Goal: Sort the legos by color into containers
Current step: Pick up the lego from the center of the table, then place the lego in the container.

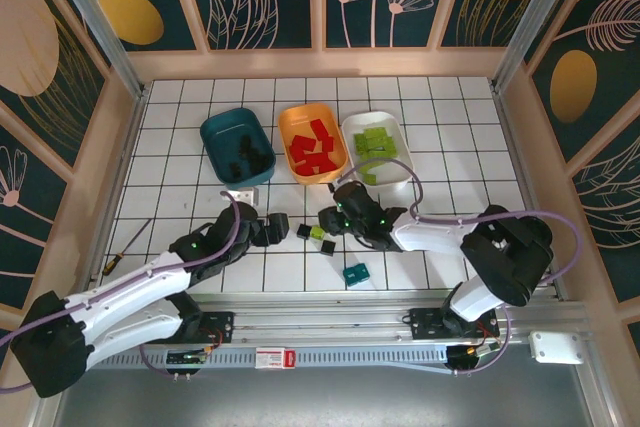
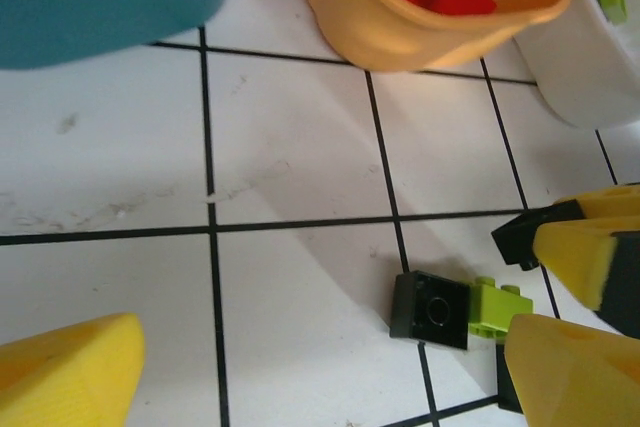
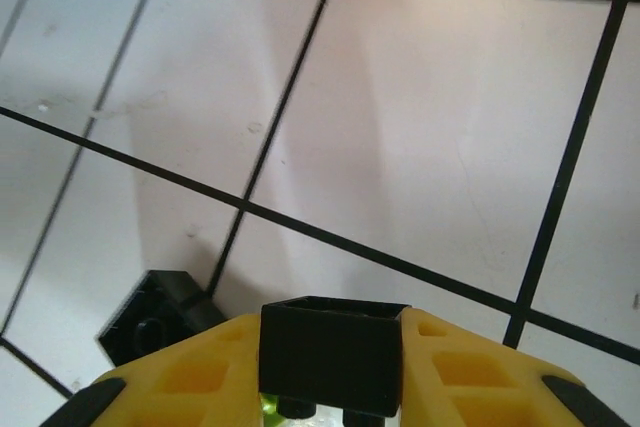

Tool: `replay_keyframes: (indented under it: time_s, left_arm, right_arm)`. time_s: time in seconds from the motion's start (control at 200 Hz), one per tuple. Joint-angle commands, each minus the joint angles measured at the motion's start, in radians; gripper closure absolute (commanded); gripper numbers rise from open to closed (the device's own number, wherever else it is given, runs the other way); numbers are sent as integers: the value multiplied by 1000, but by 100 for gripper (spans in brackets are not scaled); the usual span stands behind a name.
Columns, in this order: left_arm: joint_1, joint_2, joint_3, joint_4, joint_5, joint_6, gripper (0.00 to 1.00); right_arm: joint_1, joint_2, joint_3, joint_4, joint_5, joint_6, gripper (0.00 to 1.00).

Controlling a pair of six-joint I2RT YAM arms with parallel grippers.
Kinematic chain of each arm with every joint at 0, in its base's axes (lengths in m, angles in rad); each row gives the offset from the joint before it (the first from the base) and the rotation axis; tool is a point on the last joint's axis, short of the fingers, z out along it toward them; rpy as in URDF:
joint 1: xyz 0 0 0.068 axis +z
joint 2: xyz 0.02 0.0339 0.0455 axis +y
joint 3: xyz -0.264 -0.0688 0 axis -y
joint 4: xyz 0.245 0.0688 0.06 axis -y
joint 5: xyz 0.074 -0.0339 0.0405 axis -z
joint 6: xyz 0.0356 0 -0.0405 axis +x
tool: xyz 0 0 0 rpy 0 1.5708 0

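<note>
1. Right wrist view: the fingers of the right gripper [image 3: 331, 332] are narrow, pinching a black brick [image 3: 335, 359] just by a green brick [image 2: 498, 309]
2. I think it is light, hard and slippery; hold its flat sides
3. The left gripper [image 2: 325, 342] is wide, holding nothing

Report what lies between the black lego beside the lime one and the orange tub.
The stretch is bare: just gridded white table separates the black lego from the orange tub, as the left wrist view shows.
</note>
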Motion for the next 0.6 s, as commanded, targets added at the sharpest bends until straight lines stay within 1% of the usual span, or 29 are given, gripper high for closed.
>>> replay_keyframes:
  time_s: [0.0,0.085,0.18,0.315,0.415,0.5,0.591]
  left_arm:
    - [-4,-55,-9,-66,-124,-58,8]
    - [-4,-95,-11,-112,-184,-105,8]
    - [-4,-138,-23,-139,-214,-135,8]
    - [-4,-185,-27,-205,-261,-168,8]
    - [-4,-217,-25,-220,-255,-164,7]
    - [-4,-226,-24,-218,-237,-158,7]
    - [-4,-224,-31,-205,-213,-151,7]
  right_arm:
    - [-4,0,134,-1,-54,-68,73]
    - [-3,82,255,3,-102,-97,73]
    - [-6,209,396,19,-149,-124,73]
    - [-28,384,605,21,-220,-125,73]
    - [-47,501,757,1,-260,-117,73]
    - [-66,599,888,-42,-270,-107,73]
    - [-82,688,987,-61,-291,-85,72]
